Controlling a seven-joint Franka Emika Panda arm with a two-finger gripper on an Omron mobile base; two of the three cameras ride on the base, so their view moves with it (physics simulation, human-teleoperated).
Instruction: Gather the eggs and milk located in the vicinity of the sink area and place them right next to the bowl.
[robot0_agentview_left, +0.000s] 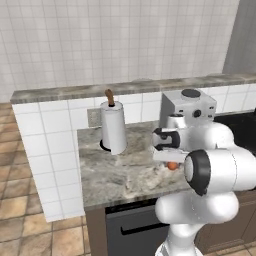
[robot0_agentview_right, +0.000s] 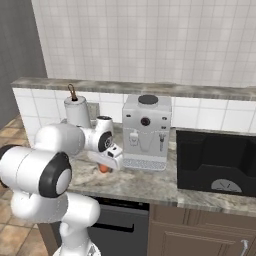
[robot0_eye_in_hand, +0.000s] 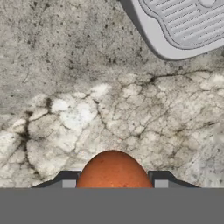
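Tabletop (robot0_eye_in_hand: 109, 100): mottled grey-beige stone look, veined, matt to faintly polished. Egg (robot0_eye_in_hand: 113, 170): orange-brown shell, smooth, finely speckled, soft sheen. Coffee machine (robot0_agentview_right: 146, 131): light grey, metal-like casing, smooth satin finish; its ribbed drip tray (robot0_eye_in_hand: 183, 26) looks like moulded plastic. Paper-towel roll (robot0_agentview_left: 113, 127): white, matt, with brown wood-like spindle. Sink (robot0_agentview_right: 217, 162): black, smooth, dull. Wall tiles (robot0_agentview_left: 125, 35): off-white, lightly glossy.

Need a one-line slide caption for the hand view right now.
Gripper shut on an orange-brown egg over the marble counter, coffee machine drip tray nearby.
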